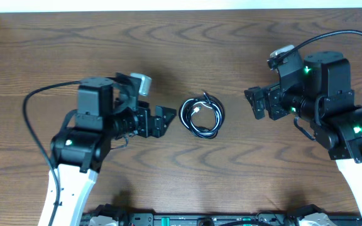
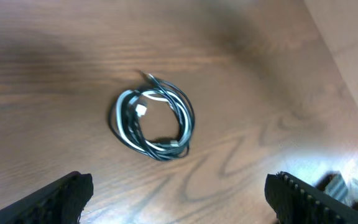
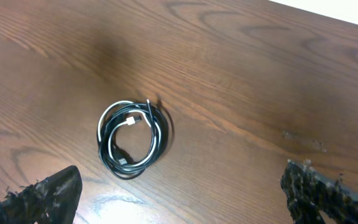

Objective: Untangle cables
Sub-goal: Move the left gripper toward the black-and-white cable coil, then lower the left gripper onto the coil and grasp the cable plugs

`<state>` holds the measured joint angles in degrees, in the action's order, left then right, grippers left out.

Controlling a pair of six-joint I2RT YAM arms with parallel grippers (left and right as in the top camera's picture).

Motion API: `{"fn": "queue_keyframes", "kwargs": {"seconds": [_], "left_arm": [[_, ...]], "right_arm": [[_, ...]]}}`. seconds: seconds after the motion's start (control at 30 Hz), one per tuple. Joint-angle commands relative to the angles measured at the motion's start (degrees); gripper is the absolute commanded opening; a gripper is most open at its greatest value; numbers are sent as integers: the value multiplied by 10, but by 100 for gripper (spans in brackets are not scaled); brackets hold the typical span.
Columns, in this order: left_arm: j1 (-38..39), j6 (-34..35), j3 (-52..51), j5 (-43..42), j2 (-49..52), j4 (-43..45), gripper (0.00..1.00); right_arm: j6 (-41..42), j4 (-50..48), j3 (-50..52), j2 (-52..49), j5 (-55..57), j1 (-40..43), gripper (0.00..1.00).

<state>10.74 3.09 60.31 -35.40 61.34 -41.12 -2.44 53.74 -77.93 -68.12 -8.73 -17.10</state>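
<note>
Left gripper (image 1: 168, 120): my jaws stand wide apart and hold nothing; they point at the coil from its left side, near it but not touching.
Right gripper (image 1: 255, 105): my jaws are spread just as wide and grip nothing; it faces the coil from the right, farther off than my left.
Cables (image 1: 197, 110): thin black and white cords wound into one loose round coil, flat on the table between my two grippers, with a whitish plug tip inside the ring.
Left wrist view: the cables (image 2: 157, 146) lie ahead of my left gripper (image 2: 180, 183), between the two dark fingers (image 2: 61, 199).
Right wrist view: the cables (image 3: 126, 163) lie ahead and to the left of my right gripper (image 3: 180, 177).
Table (image 1: 168, 50): dark wood grain; bare wood lies between each gripper and the coil.
Arm leads (image 1: 33, 119): thicker black leads loop beside my arms, well apart from the coil.
</note>
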Motion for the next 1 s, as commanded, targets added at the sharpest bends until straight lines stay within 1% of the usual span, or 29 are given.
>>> {"fn": "queue_keyframes", "kwargs": {"seconds": [0.0,0.07,0.27,0.4,0.57,0.67,0.73,0.77,0.8,0.83,0.87,0.9,0.93,0.97], "left_arm": [[37,-38,11,-23,34,0,94],[54,-46,11,-18,62,0,94],[70,-66,11,-10,112,0,93],[78,-74,11,-10,140,0,89],[93,-87,11,1,164,0,89],[99,-87,11,16,165,0,88],[100,-87,11,16,165,0,85],[100,-87,11,16,165,0,84],[100,-87,11,16,165,0,79],[100,-87,11,16,165,0,79],[100,-87,11,16,165,0,75],[100,-87,11,16,165,0,68],[100,-87,11,17,165,1,63],[100,-87,11,19,165,1,62]], "right_arm": [[-15,1,-12,-1,3,-6,99],[-15,4,-12,-1,3,-6,99],[-20,5,-12,-5,2,-6,99],[-19,5,-12,-16,2,-6,99],[-19,4,-12,-23,3,-18,99],[-20,3,-12,-23,4,-18,99],[-19,3,-12,-23,9,-18,98],[-19,4,-12,-23,9,-18,92],[-19,4,-12,-23,9,-18,81],[-19,3,-12,-23,9,-18,75],[-19,2,-12,-23,9,-18,64],[-17,1,-12,-23,9,-18,47],[-17,0,-12,-23,9,-18,38],[-14,0,-12,-23,10,-18,35]]}}
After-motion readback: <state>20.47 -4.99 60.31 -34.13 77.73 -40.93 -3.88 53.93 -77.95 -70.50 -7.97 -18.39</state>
